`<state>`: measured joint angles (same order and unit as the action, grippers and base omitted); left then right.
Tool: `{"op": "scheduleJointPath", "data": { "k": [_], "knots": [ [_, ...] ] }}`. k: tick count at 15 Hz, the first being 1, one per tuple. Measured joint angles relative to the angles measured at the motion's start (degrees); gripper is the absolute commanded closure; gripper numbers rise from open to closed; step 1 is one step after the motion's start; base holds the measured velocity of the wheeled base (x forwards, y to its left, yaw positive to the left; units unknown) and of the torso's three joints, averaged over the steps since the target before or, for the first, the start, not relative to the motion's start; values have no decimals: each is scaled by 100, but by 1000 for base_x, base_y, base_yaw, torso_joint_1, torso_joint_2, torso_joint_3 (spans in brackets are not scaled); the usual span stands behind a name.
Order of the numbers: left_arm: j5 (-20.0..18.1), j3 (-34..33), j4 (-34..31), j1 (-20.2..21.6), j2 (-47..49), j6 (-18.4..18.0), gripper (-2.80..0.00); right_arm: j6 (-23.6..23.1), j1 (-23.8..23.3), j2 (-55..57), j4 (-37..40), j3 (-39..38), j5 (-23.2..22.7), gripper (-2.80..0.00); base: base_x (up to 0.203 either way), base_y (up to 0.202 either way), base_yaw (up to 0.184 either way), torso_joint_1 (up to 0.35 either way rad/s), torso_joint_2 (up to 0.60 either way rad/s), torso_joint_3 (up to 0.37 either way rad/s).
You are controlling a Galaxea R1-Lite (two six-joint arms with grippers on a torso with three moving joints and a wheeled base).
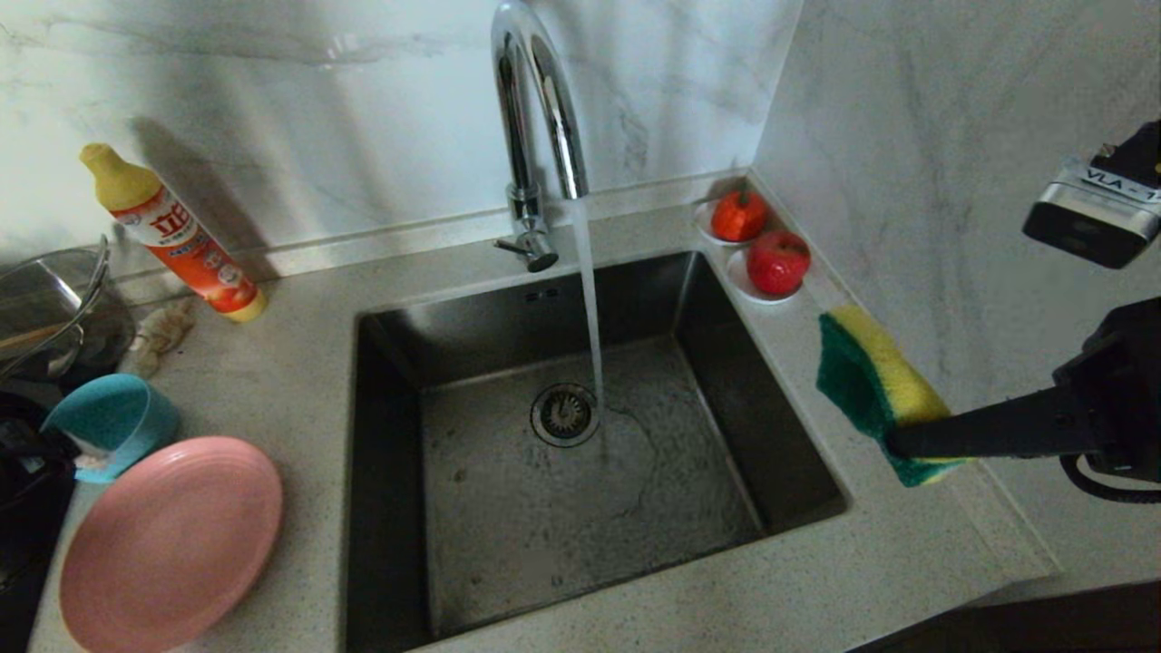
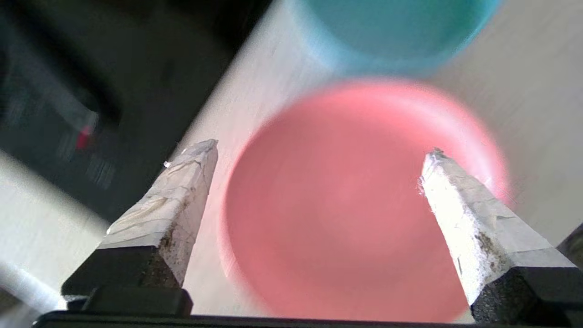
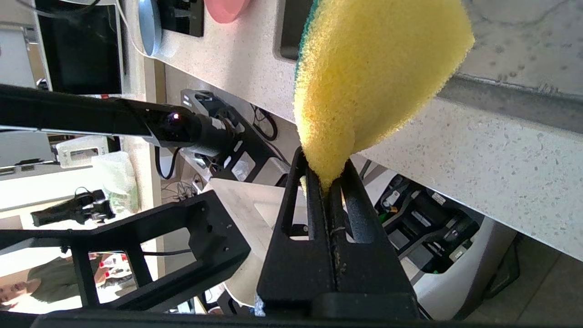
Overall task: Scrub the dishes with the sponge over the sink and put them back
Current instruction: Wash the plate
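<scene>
Head view: the right pincer [image 1: 893, 443] clamps the sponge [image 1: 871, 385] above the surface's [image 1: 816, 580] right rim, the sink [image 1: 562, 435] leftward.

Left wrist view: the left pincer [image 2: 319, 150] gapes wide, empty, above the pink plate [image 2: 355, 205]; the teal bowl [image 2: 391, 32] sits beyond.

Right wrist view: the fingers [image 3: 314, 200] pinch the sponge's corner.

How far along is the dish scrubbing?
Done: tap running into the sink; right gripper shut on the sponge, held beside the basin. In hand: left gripper open above the pink plate, gripping nothing. Left: whether the plate or the teal bowl is scrubbed can't be told; no spoon visible.
</scene>
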<state>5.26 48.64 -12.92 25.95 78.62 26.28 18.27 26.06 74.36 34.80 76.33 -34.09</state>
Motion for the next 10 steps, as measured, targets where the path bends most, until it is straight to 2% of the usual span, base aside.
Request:
{"op": "scheduleJointPath", "data": {
  "k": [5,10],
  "knots": [
    [350,-323,-281,30,11,0,-280,-139,-66,2,-7,-83,-1,0,0,0,0,0,0,0],
    [339,-487,-383,48,450,188,-280,-177,-82,59,-9,-69,-6,0,0,0,0,0,0,0]
  ]
}}
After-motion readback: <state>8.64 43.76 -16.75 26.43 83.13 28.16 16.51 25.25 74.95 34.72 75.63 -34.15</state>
